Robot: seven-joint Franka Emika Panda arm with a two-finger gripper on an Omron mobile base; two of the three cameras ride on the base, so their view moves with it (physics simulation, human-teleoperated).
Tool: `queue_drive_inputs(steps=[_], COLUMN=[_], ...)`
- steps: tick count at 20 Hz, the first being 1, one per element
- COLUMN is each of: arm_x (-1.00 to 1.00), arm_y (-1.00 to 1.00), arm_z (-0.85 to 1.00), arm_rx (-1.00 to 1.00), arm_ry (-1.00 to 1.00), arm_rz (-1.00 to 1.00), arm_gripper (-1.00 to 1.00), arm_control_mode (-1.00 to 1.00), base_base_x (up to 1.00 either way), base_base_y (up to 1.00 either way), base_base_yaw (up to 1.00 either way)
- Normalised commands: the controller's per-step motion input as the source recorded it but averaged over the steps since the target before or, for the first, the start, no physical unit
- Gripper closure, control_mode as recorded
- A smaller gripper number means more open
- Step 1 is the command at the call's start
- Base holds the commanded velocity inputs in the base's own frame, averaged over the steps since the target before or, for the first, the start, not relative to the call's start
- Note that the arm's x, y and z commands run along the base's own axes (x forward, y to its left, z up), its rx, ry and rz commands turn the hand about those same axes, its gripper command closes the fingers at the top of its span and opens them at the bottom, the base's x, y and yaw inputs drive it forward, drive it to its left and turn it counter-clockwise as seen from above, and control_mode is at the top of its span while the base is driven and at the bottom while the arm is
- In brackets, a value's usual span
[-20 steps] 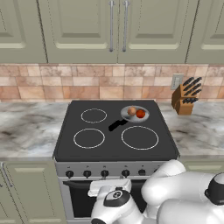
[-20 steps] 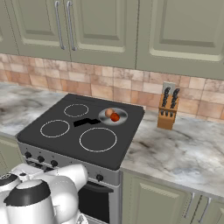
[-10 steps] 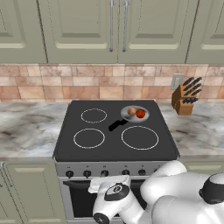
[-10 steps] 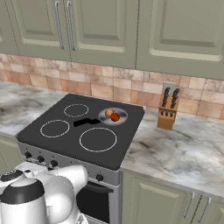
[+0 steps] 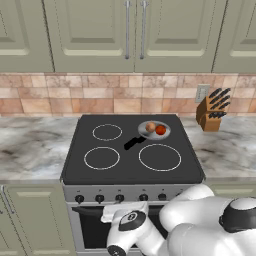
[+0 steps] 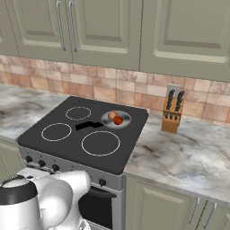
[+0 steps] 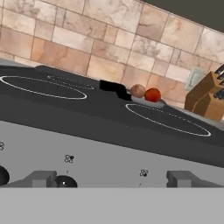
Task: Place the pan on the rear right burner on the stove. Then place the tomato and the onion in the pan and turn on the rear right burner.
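Observation:
The shiny grey pan sits at the rear right of the black glass stove and covers the rear right burner. Its black handle points to the front left. Inside lie the red tomato and the tan onion, side by side; the tomato and the onion also show from the right. In the hand view my gripper is open and empty, low before the steel front panel, with knobs just ahead and the pan far behind.
A wooden knife block stands on the marble counter right of the stove. A row of black knobs lines the steel front above the oven door. Tiled wall and cabinets rise behind.
My hand has risen slightly in front of the stove's front panel. The pan, tomato and onion have not moved.

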Motion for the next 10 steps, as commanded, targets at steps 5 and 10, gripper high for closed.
queue_drive_inputs(steps=[5,10], arm_x=[0.11,0.25], arm_y=[-0.18,-0.07], arm_z=[-0.14,-0.17], arm_rx=[0.00,0.00], arm_ry=[0.00,0.00], arm_rz=[0.06,0.06], arm_gripper=[-1.00,-1.00], arm_control_mode=[-1.00,-1.00], base_base_x=[0.00,0.00], base_base_y=[0.00,0.00], base_base_yaw=[0.00,0.00])
